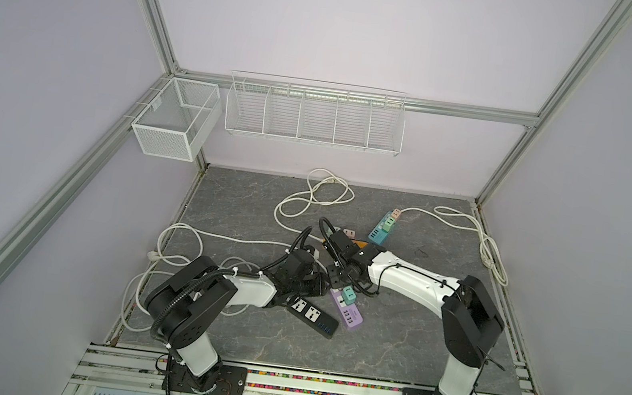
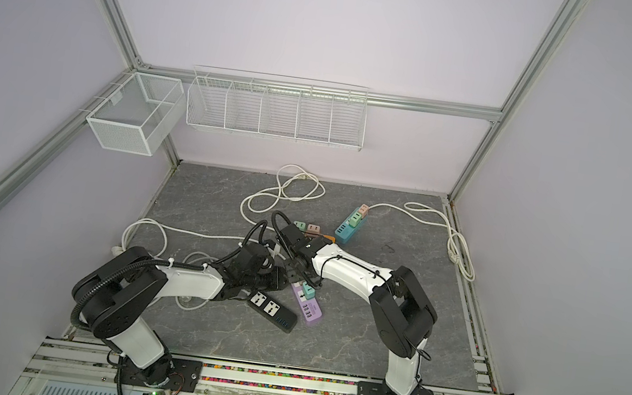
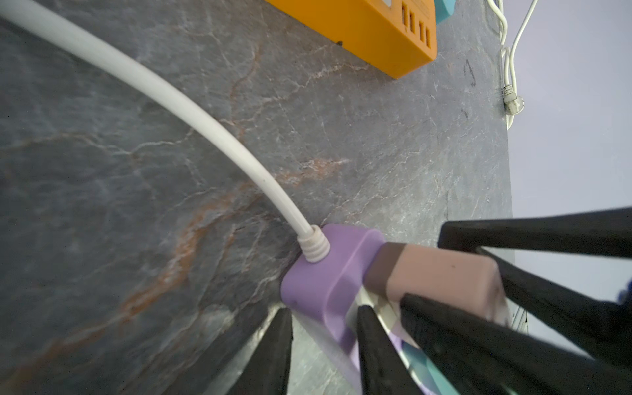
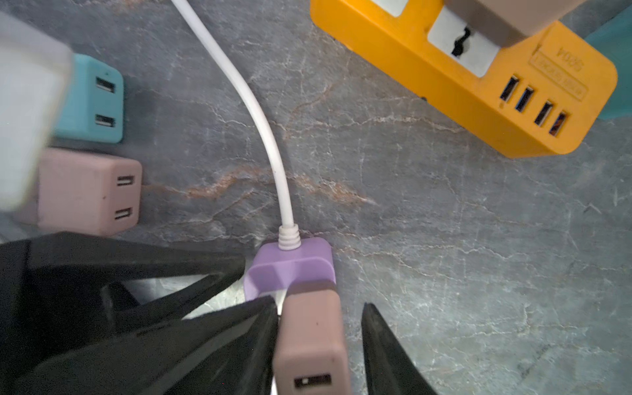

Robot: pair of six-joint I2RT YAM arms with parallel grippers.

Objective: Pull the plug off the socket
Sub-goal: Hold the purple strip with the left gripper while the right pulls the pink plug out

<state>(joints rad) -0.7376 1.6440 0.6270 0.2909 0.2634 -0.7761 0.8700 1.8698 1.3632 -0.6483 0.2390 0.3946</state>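
Note:
A purple power strip (image 1: 349,315) lies mid-table, with a teal plug (image 1: 349,294) standing in it. A pink plug (image 4: 313,338) sits in the socket nearest its white cable (image 4: 263,133); both top views hide it under the grippers. My right gripper (image 4: 318,304) straddles the pink plug, open: one finger touches its side, and bare floor shows between the plug and the other finger. My left gripper (image 3: 325,309) straddles the strip's cable end (image 3: 328,273), open, with one finger against the strip and a gap of floor beside the other.
An orange strip (image 4: 478,102) with a plug in it lies just beyond. Loose teal (image 4: 92,99) and pink (image 4: 89,191) adapters rest beside it. A black strip (image 1: 312,315) lies by the purple one. A blue strip (image 1: 380,233) and white cables lie farther back.

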